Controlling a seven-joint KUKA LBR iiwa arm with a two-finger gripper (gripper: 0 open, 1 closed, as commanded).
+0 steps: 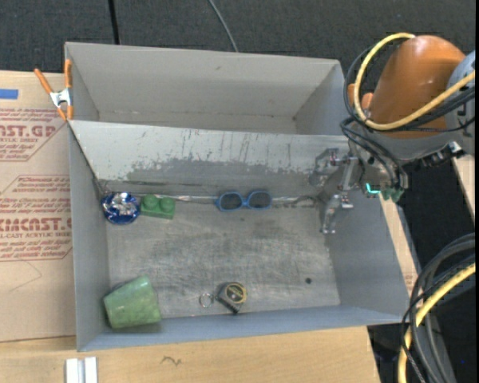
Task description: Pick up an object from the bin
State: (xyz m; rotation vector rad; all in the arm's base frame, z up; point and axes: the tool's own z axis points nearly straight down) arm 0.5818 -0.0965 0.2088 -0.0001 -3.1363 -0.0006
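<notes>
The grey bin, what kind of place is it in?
Probably a robot test lab: a cabled robot arm reaches its gripper into the grey metal bin, which holds odd little things like a green cup and blue sunglasses.

I am running this from afar in what looks like a robotics lab, not a home or shop. Around my gripper [332,214] stands a scratched grey metal bin [199,94]. To the gripper's right the robot's orange cover [411,82] is looped with yellow and black cables [383,144], and beyond the bin's far wall lies dark carpet-like floor [287,10].
</notes>
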